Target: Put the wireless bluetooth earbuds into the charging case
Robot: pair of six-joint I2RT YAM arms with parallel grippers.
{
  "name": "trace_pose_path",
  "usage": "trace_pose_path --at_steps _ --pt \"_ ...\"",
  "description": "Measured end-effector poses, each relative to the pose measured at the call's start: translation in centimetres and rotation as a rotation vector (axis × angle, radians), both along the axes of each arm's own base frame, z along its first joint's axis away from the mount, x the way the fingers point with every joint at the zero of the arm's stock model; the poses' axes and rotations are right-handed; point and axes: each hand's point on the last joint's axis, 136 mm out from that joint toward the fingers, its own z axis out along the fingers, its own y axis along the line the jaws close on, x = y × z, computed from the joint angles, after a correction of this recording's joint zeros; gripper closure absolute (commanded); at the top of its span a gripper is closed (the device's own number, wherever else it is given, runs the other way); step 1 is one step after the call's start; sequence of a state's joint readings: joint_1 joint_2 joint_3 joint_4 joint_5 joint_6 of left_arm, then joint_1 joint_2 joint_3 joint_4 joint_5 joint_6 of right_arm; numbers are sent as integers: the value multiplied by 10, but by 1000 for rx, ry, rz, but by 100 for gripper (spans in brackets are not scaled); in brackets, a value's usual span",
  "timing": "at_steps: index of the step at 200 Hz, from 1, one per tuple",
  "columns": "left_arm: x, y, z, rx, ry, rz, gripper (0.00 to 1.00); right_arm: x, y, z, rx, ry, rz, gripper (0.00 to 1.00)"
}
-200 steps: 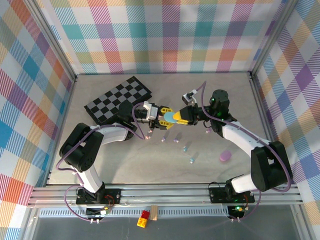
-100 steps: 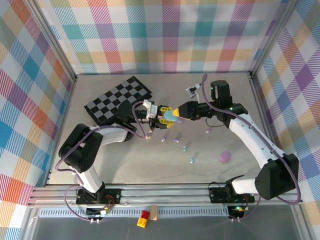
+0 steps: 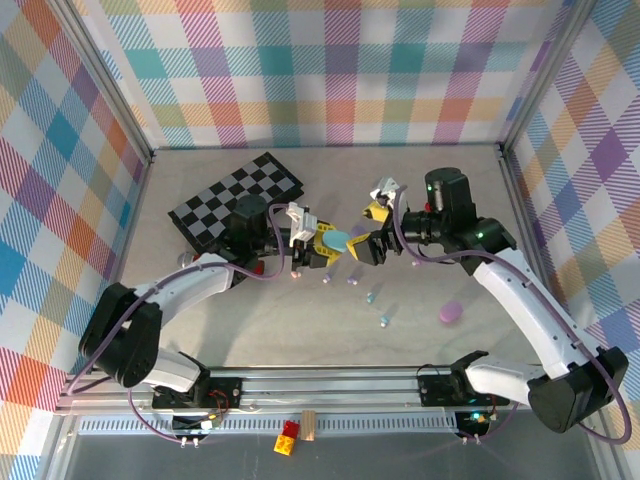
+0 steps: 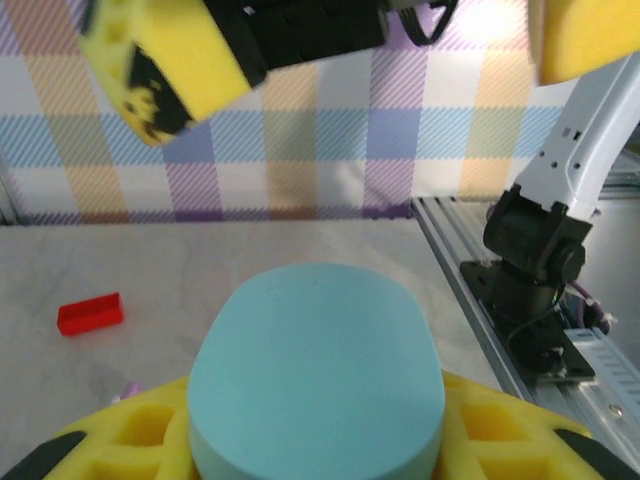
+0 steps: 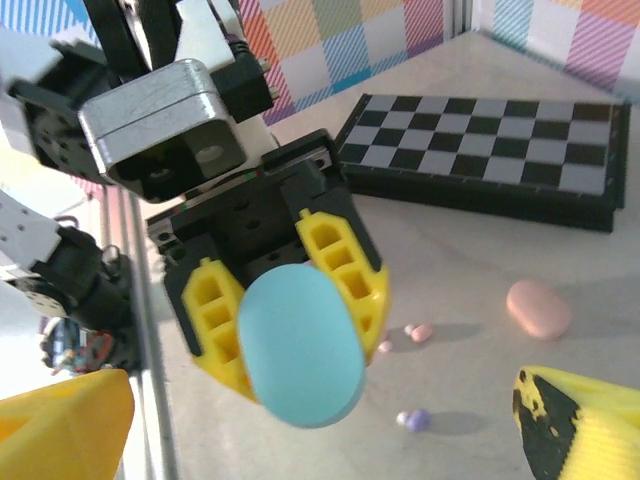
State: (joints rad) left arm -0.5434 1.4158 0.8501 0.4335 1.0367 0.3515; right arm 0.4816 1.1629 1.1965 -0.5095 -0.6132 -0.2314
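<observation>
Above the table [image 3: 250, 320], in front of the board [image 3: 235, 195], my two arms meet nose to nose. The left gripper [image 3: 330, 243] is clamped on the teal case [image 3: 338, 238], its yellow fingers bearing on the long sides of the oval and holding it clear of the surface with its broad face toward the other arm. The right gripper [image 3: 368, 232] stands just beside the case, jaws spread wide and holding nothing. A purple case [image 3: 450, 313] lies well apart to the right, and the right wrist view picks out a pink case [image 5: 538, 308] on the table near the board. The buds [image 3: 372, 296] lie scattered loose on the table below and to the right of the held case, none of them in a case. I judge the teal case light, stiff and smooth-shelled, so liable to slide under a pinch; the grip across its flanks looks sound. I see no open cavity on it and cannot tell where the lid seam runs. The buds look lighter yet: hard, glossy, apt to roll or skitter. I would take each one across its stem, low and gently, fingertips nearly touching the table.
</observation>
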Motion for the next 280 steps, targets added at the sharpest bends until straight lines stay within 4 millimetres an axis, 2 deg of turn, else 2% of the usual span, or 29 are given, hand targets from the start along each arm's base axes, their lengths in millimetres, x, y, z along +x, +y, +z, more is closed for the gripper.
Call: trace_pose_path --at_steps 57,116,143,163,200,280 --pt "-16 -3 -15 64 45 -31 67 -1 23 -28 -79 -68 95 3" --pt "-14 -5 -10 51 96 -10 67 1 25 -48 -129 -98 114 3" --pt "-11 -6 -8 46 116 5 67 5 25 -47 -134 -122 104 3" --pt "-9 -5 -9 48 122 14 67 9 24 -46 -139 -136 86 9" --pt "-6 -3 -13 63 118 31 67 16 23 -49 -149 -157 45 12" --pt "-5 -2 -18 81 96 39 67 13 21 -52 -142 -174 15 22"
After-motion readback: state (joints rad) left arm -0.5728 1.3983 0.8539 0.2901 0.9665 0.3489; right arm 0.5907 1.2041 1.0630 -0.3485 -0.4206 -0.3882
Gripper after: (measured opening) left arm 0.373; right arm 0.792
